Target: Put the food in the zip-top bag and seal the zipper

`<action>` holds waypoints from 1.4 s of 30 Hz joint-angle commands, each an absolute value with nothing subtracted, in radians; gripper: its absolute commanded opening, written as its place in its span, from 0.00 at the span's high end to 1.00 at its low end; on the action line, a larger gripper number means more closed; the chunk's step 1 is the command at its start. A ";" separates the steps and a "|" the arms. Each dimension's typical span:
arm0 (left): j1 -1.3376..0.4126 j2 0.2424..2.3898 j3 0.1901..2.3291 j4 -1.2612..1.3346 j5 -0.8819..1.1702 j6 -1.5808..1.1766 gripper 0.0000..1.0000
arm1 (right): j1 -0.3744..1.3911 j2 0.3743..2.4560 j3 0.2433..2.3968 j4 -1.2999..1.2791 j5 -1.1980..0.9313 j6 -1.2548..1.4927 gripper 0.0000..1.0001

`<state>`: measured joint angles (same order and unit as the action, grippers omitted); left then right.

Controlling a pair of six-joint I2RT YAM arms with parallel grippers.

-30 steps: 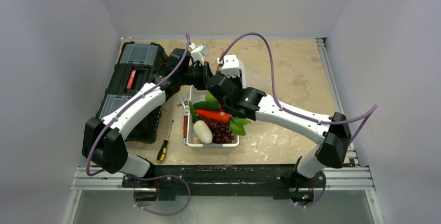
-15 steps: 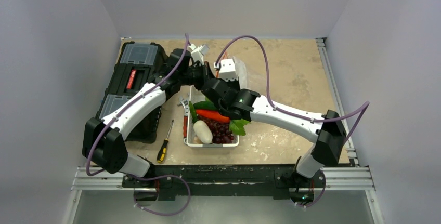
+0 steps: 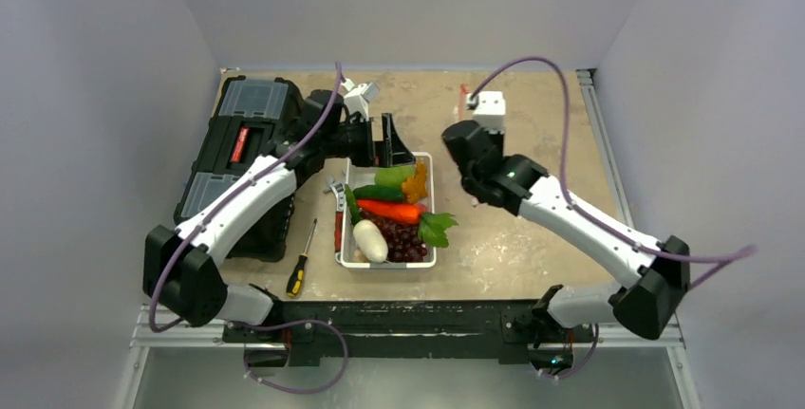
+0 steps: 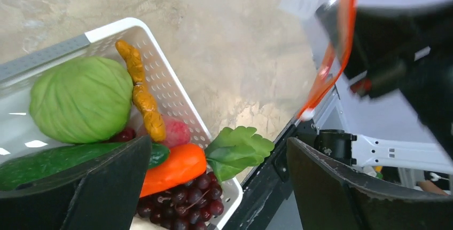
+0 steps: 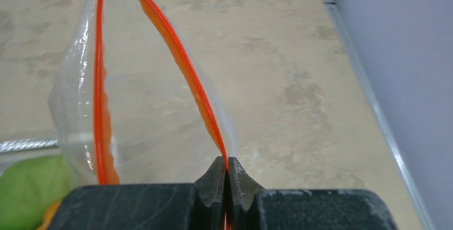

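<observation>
Right tool [image 5: 225, 161] pinches zipper [image 5: 185, 70]; left tool [image 4: 218, 143] agape over tray [image 4: 117, 25] rim.

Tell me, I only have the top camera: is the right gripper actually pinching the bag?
Observer: Yes. The right wrist view shows the right gripper shut on one zipper strip of the zip-top bag.
Operator: Is the mouth open?
Observer: Yes, the other strip stands well apart from it.
Operator: And the left gripper?
Observer: Its wrist view shows the left gripper open and empty, with the carrot and grapes in the tray showing between its fingers.
</observation>
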<state>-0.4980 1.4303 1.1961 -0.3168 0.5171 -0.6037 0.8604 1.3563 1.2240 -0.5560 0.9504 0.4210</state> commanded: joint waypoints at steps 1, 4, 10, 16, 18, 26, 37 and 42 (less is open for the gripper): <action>-0.502 1.295 1.223 -0.334 0.426 -0.503 0.01 | 0.738 1.226 1.205 -0.601 0.968 0.361 1.00; -0.503 1.256 1.219 -0.367 0.328 -0.451 0.01 | 0.711 1.162 1.215 -0.699 1.033 0.360 1.00; -0.535 1.232 1.223 -0.434 0.157 -0.357 0.00 | 0.708 1.070 1.204 -0.855 1.035 0.437 1.00; -0.547 1.290 1.246 -0.461 0.133 -0.323 0.01 | 0.708 1.150 1.142 -0.824 0.994 0.362 1.00; -0.555 1.308 1.248 -0.473 0.116 -0.301 0.01 | 0.707 1.221 1.143 -0.902 1.043 0.428 1.00; -0.653 1.343 1.251 -0.473 0.108 -0.225 0.01 | 0.704 1.308 1.068 -0.730 0.862 0.441 1.00; -0.661 1.367 1.234 -0.348 0.473 -0.417 0.10 | 0.641 1.157 0.829 -0.230 0.210 0.319 1.00; -0.701 1.405 1.186 -0.173 0.475 -0.609 0.17 | 0.635 1.045 0.701 -0.166 0.235 0.386 1.00</action>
